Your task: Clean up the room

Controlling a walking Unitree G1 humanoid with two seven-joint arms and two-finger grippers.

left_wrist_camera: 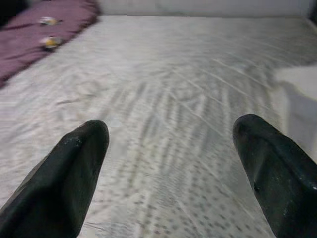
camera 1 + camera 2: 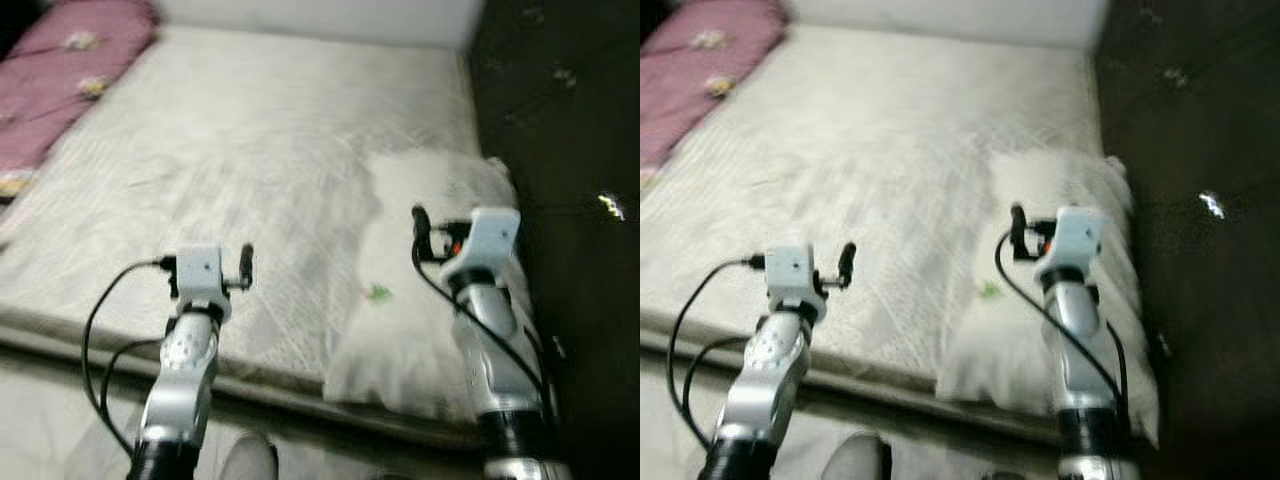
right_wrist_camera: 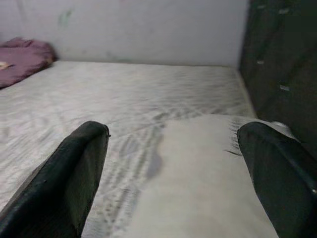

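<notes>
A white pillow (image 2: 415,300) lies on the right side of the bed, close to the dark headboard, with a small green mark on its cover. My right gripper (image 3: 173,173) hovers above the pillow, open, with nothing between its fingers (image 3: 74,173). My left gripper (image 1: 171,173) is open too and hangs over the bare mattress (image 2: 250,150) near its front edge. A purple blanket (image 2: 60,70) is bunched at the far left corner of the bed.
A dark tufted headboard (image 2: 560,130) runs along the right side of the bed. A white wall (image 3: 138,29) stands behind the bed. The mattress front edge (image 2: 100,345) is just below my arms, with pale floor (image 2: 50,420) in front.
</notes>
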